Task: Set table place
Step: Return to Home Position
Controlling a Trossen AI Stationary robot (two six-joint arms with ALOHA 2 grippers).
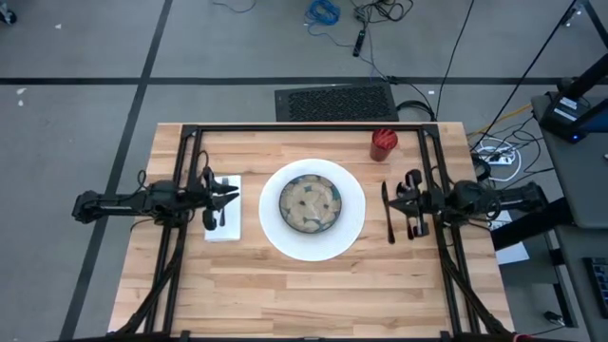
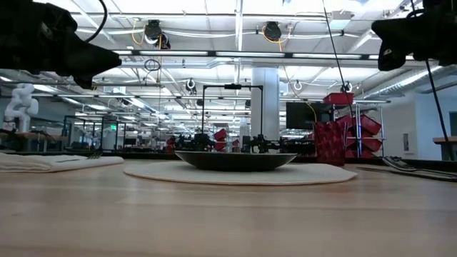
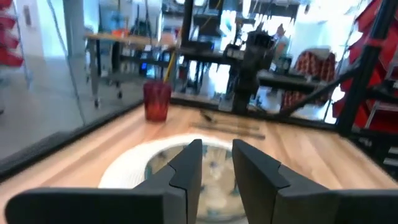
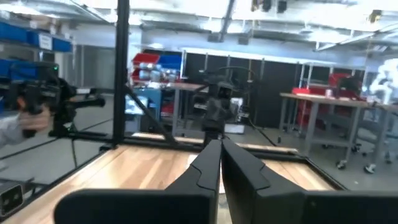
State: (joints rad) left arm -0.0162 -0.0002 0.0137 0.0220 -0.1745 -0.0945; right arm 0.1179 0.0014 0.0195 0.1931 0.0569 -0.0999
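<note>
The left gripper (image 1: 228,193) covers part of the napkin (image 1: 226,232). Its fingers (image 3: 186,171) hide much of the blurred bowl (image 3: 160,160).

Arms (image 1: 123,202) dark, slim, jointed; left gripper (image 3: 216,152), right gripper (image 4: 219,149): black wedge fingers, seemingly matte plastic.

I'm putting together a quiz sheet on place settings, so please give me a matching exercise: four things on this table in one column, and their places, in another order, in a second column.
Things:
1. bowl
2. red glass
3. white napkin
4. black knife

Places, as the high view shows them:
A. left of the white plate, under the left gripper
B. on the white plate
C. right of the plate, by the right gripper
D. up and right of the plate, near the table edge

Pairs: 1-B, 2-D, 3-A, 4-C.
</note>
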